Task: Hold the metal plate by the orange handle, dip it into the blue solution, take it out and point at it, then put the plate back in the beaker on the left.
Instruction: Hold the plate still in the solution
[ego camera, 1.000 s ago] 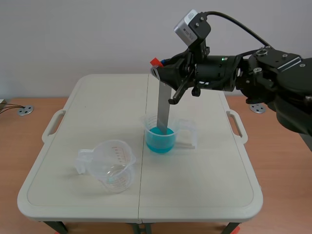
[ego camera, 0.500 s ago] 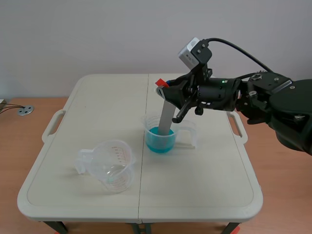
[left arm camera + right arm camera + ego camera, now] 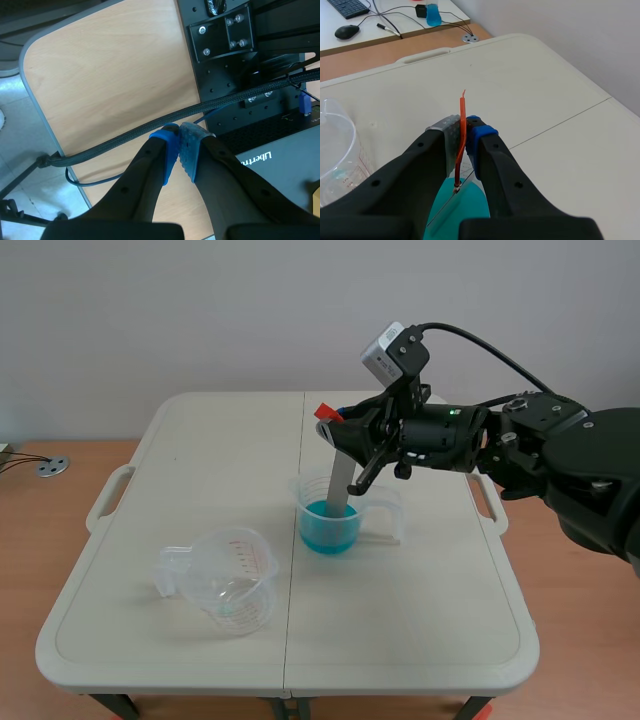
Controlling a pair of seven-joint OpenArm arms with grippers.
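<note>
Metal plate (image 3: 340,480), just one, leans with its tip in the blue solution (image 3: 328,535), my right gripper (image 3: 463,127) clamped on its orange handle (image 3: 325,412). I count two beakers: filled beaker (image 3: 304,498), empty beaker (image 3: 233,585). Only the left wrist view shows my left gripper (image 3: 180,145), closed on nothing.

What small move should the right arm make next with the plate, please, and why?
Probably lift the metal plate straight up. The right gripper is shut on the orange handle, and the plate's lower end already stands in the blue solution inside the beaker. The dip looks done, and a vertical lift should clear the rim without tipping the beaker.
</note>
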